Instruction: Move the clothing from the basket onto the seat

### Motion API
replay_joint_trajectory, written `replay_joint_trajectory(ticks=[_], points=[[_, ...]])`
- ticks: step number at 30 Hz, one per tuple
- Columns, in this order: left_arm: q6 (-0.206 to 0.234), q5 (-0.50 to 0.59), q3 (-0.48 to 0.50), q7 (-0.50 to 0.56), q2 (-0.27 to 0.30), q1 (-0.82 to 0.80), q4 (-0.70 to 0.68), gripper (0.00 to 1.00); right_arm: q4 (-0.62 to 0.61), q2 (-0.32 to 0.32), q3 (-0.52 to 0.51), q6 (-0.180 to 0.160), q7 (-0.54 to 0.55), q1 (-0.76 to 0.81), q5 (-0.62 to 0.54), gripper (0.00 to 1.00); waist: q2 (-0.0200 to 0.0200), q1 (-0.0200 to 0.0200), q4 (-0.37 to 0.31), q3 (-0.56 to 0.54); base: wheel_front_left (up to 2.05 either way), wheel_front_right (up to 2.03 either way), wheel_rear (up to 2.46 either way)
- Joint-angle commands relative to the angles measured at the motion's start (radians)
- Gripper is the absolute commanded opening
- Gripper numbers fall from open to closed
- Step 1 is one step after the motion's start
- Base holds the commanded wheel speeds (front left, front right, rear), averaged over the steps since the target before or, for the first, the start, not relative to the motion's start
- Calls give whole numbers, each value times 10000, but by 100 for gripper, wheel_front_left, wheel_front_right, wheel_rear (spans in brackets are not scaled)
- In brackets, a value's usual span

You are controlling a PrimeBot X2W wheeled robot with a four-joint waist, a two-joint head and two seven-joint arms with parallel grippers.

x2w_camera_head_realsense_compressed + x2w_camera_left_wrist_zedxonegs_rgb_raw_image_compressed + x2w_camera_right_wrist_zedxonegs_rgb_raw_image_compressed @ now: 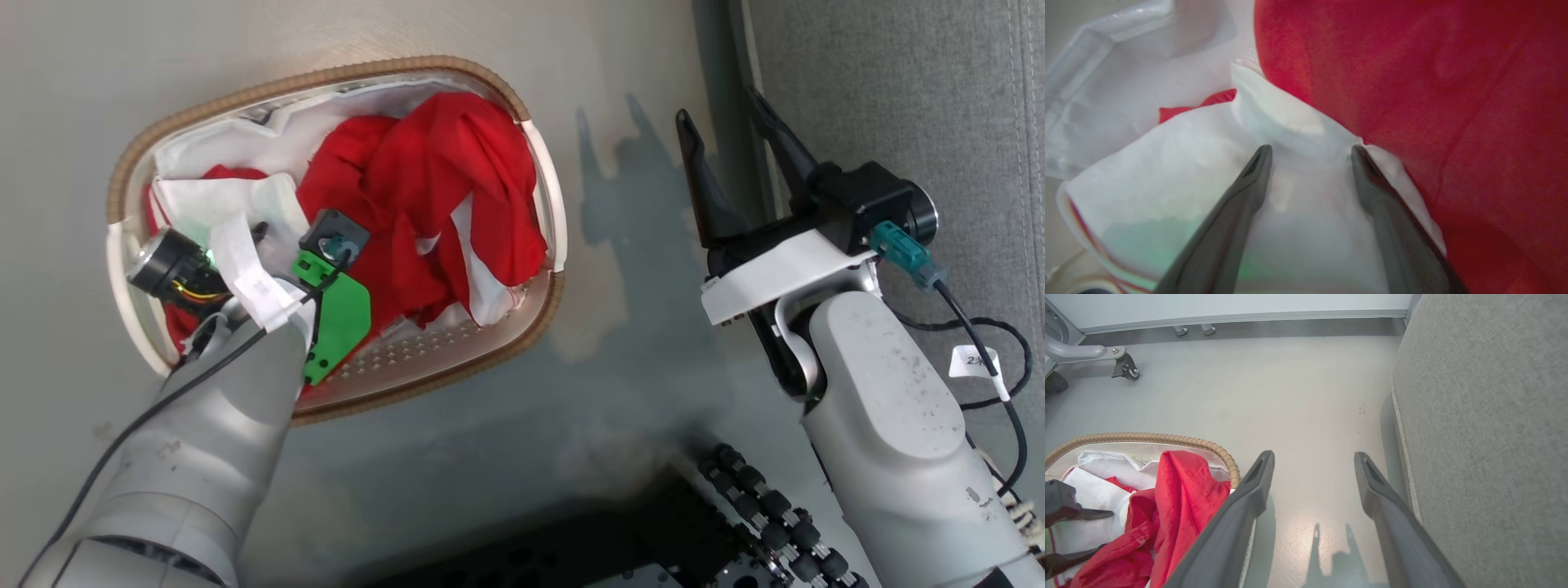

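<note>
Head view placed the basket (326, 77) in the upper left of the frame, standing on the grey floor (637, 343), its oval laid with the long axis running roughly left to right across the picture. The clothing (441, 188) was held inside it: a crumpled red heap was piled toward the right half of the basket, with white panels showing at the left and lower right of the heap, and nothing of it was seen on the seat (898, 82), whose grey fabric lay at the upper right edge. The left arm was reached down into the left part of the basket. In the left wrist view the left gripper (1310, 151) was seen spread wide, its fingertips set against a white, red-edged panel of the clothing (1180, 183) at a stitched fold, with nothing pinched between them. The right gripper (718, 106) was likewise spread wide and empty, held over the floor between basket and seat, its fingers pointed toward the top of the frame.
</note>
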Motion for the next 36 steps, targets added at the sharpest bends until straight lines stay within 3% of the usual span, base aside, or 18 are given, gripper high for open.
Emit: replay_joint_trajectory(ticks=[1, 11, 12, 14, 25, 36], points=[[54, 74, -61, 78, 201, -258, 6, 100, -62, 49, 31, -3, -46, -138, 70, 100, 0, -1, -246, 280, 0, 0, 0], [77, -114, -155, 566, 451, -639, 24, 100, -260, 154, 63, -3, -46, -236, 190, 100, 0, -1, -482, 821, 0, 0, 0], [19, -125, -174, 609, 452, -606, 28, 72, -259, 159, 61, -3, -46, -241, 199, 100, 0, -1, -482, 830, 0, 0, 0], [28, -213, -146, 534, 455, -532, 26, 0, -225, 170, 54, -3, -46, -252, 217, 100, 0, -1, -469, 811, 0, 0, 0], [-90, -685, -110, 18, 84, -36, 2, 0, -100, 175, -82, -3, -46, -162, 189, 100, 0, -1, -258, -293, 0, 0, 0], [-232, -1540, 136, -1693, -300, 1224, -182, 0, 150, 16, -399, -3, -46, 646, -39, 100, 0, -1, 444, -2433, 0, 0, 0]])
